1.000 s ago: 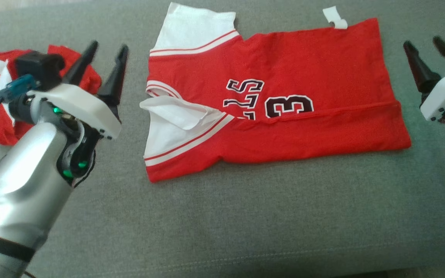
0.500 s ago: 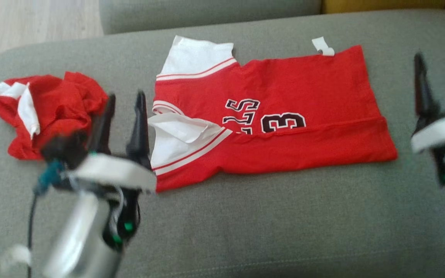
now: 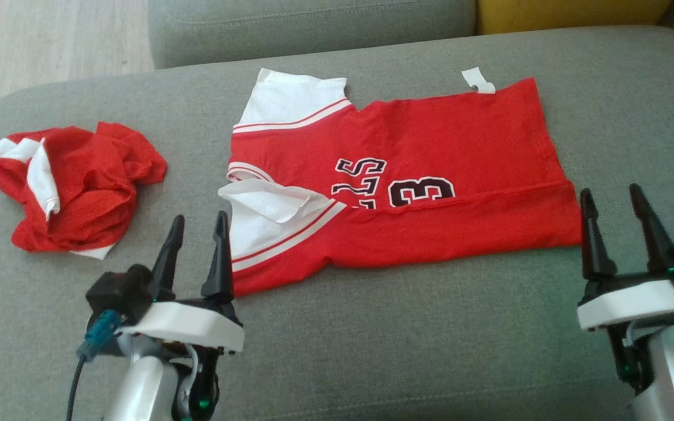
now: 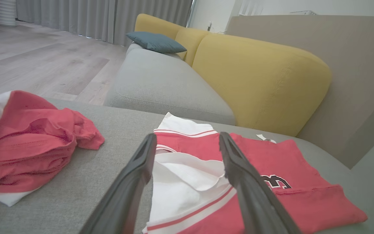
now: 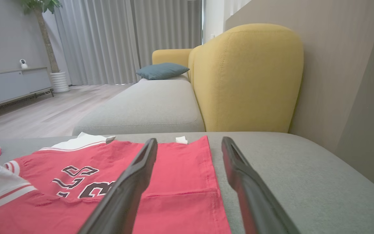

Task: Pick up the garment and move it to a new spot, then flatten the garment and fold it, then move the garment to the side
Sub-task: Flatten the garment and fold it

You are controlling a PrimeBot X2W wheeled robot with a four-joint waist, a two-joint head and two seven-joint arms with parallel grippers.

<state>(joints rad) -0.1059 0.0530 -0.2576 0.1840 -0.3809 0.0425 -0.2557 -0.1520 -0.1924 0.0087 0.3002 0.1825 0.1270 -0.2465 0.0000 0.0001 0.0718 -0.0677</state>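
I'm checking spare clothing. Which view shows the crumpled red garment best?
Head view: the crumpled red garment lies whole on the cushion. Left wrist view crops part of it; right wrist view catches a sliver.

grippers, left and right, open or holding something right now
Left gripper: open, holding nothing.
Right gripper: open, holding nothing.

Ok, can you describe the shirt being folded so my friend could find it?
Look at the big grey cushion. In its middle lies a red jersey with white sleeves, spread out with its near edge folded over. Unlike the crumpled red bundle on the robot's left, it lies flat and shows black numbers.
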